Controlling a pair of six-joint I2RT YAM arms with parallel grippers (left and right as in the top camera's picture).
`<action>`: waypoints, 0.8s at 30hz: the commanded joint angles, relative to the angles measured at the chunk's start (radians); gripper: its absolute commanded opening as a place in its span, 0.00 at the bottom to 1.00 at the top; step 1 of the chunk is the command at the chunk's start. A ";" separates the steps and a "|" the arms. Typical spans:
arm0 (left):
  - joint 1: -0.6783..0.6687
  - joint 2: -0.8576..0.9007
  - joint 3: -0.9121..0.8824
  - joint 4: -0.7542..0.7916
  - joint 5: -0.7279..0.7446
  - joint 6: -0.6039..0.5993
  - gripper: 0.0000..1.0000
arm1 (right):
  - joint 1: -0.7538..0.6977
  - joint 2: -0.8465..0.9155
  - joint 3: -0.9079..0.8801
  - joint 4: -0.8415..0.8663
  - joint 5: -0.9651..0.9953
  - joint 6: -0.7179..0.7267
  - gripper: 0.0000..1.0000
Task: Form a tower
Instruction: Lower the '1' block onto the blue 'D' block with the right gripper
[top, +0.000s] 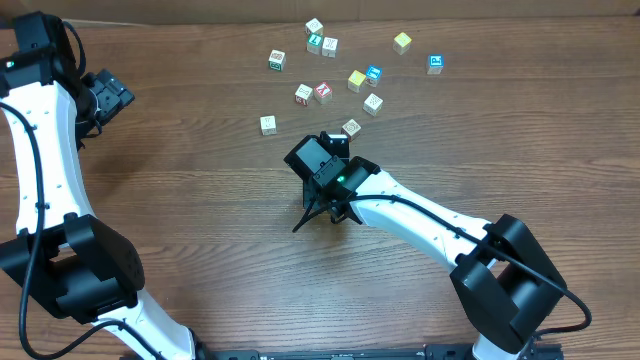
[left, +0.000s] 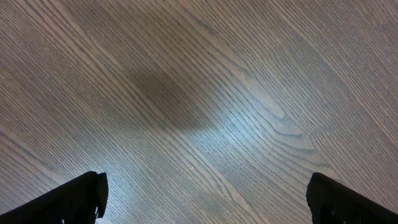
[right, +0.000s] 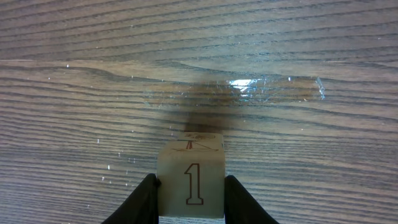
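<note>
Right wrist view: a numbered cube (right: 190, 186) is clamped in the right gripper (right: 189, 202) jaws at lower centre. A tower is seen under the cube. The left gripper (left: 205, 199) jaws stand wide apart. Next, release is required, then a loose cube (top: 268, 124) must be fetched.

Pale cube (right: 190, 180), brown outlined 1; dark wood-grain table (right: 199, 62)
</note>
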 joint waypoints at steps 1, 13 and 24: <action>-0.002 -0.002 0.001 0.001 -0.005 0.005 1.00 | 0.003 -0.001 -0.012 0.007 0.018 0.003 0.29; -0.002 -0.002 0.001 0.001 -0.005 0.005 1.00 | 0.003 -0.001 -0.012 0.000 0.018 0.000 0.30; -0.002 -0.002 0.001 0.001 -0.005 0.005 1.00 | 0.003 -0.001 -0.012 0.000 0.018 -0.005 0.31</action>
